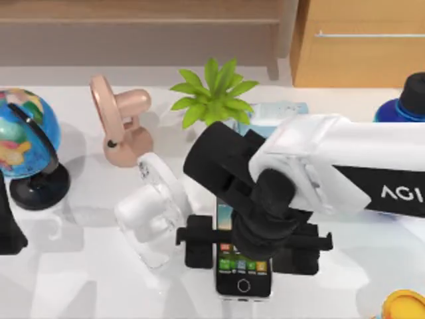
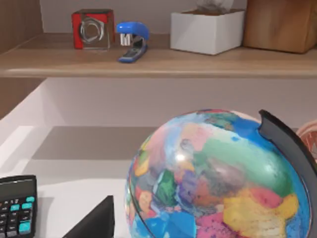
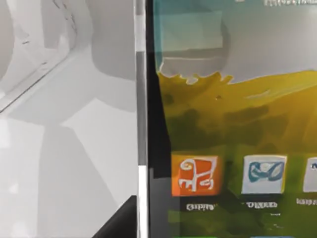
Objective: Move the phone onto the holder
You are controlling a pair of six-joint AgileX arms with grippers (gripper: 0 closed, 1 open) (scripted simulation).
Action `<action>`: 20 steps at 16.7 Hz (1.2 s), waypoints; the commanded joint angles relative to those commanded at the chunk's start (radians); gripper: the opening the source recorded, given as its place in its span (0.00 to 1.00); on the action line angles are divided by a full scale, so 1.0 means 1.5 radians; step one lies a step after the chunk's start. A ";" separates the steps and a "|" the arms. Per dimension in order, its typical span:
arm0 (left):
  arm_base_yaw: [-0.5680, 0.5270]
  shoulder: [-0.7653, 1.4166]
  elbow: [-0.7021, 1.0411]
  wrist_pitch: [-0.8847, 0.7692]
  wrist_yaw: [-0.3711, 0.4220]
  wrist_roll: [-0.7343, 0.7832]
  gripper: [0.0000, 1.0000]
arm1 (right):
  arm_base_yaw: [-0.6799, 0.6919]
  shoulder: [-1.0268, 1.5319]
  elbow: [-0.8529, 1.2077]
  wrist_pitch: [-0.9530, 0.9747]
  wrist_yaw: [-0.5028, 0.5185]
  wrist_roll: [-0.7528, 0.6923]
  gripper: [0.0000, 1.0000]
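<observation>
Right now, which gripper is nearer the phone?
Right. The right gripper sits directly over the phone, fingers straddling it. The left arm is parked at the table's left edge, beside the globe.

The phone (image 1: 243,272) has a black face with coloured icons, the globe (image 1: 23,133) is blue with multicoloured patches, the plant (image 1: 214,93) is bright green.

a white table (image 1: 80,292) fills the near scene; beyond its far edge stand a wooden shelf (image 2: 148,62) at left and a wooden cabinet (image 1: 358,46) at right.
</observation>
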 joint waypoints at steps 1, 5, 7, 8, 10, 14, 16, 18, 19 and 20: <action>0.000 0.000 0.000 0.000 0.000 0.000 1.00 | -0.001 0.008 0.003 -0.002 0.003 -0.002 0.00; 0.000 0.000 0.000 0.000 0.000 0.000 1.00 | -0.013 0.063 0.003 -0.018 0.022 0.003 0.00; 0.000 0.000 0.000 0.000 0.000 0.000 1.00 | -0.015 0.068 0.002 -0.019 0.025 0.004 0.00; 0.000 0.000 0.000 0.000 0.000 0.000 1.00 | -0.015 0.068 0.002 -0.019 0.025 0.004 0.00; 0.000 0.000 0.000 0.000 0.000 0.000 1.00 | -0.013 0.066 0.002 -0.018 0.023 0.005 0.00; 0.000 0.000 0.000 0.000 0.000 0.000 1.00 | -0.039 0.034 0.002 -0.021 0.018 -0.019 0.00; 0.000 0.000 0.000 0.000 0.000 0.000 1.00 | -0.076 -0.005 -0.006 -0.013 0.001 -0.053 0.00; 0.000 0.000 0.000 0.000 0.000 0.000 1.00 | -0.122 -0.051 -0.007 0.015 -0.029 -0.092 0.00; 0.000 0.000 0.000 0.000 0.000 0.000 1.00 | -0.148 -0.076 -0.003 0.036 -0.048 -0.113 0.00; 0.000 0.000 0.000 0.000 0.000 0.000 1.00 | -0.176 -0.101 0.002 0.062 -0.070 -0.135 0.00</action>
